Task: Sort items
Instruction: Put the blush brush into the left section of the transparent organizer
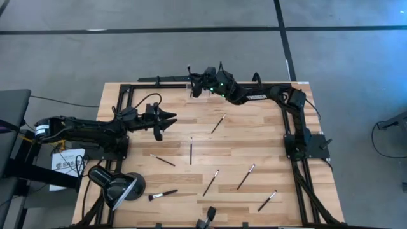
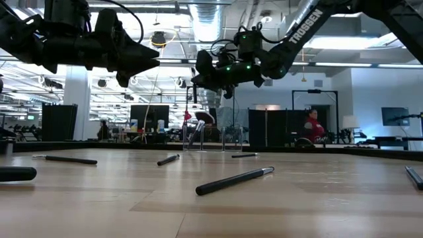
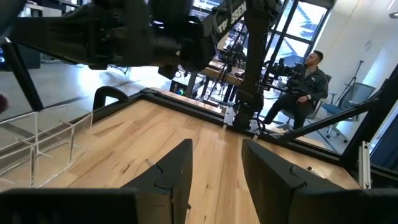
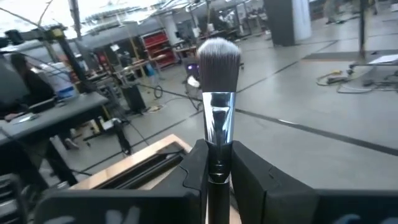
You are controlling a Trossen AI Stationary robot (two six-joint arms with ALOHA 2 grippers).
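Note:
Several slim dark makeup brushes lie flat on the wooden table, among them one [image 1: 218, 123] near the middle, one [image 1: 191, 151] and one [image 1: 246, 176]; the low view shows a near one [image 2: 234, 180]. My right gripper [image 1: 193, 83] is over the table's far edge, shut on a brush with a silver ferrule and grey bristles [image 4: 217, 62]. My left gripper [image 1: 170, 119] hangs open above the table's left half with nothing between its fingers [image 3: 180, 168]. My right gripper pinches the brush's dark handle just behind the silver ferrule [image 4: 217, 167] between its two fingers. The brush lies along the fingers, and its bristle head sticks out past their tips. It is lifted clear of the table.
A clear plastic holder [image 3: 43, 143] stands at the table's far edge; in the low view it [image 2: 211, 135] has a brush in it. A black desk lamp [image 1: 117, 187] sits at the near left corner. A black frame [image 1: 127, 89] rims the table. A person [image 3: 308, 81] sits beyond the table.

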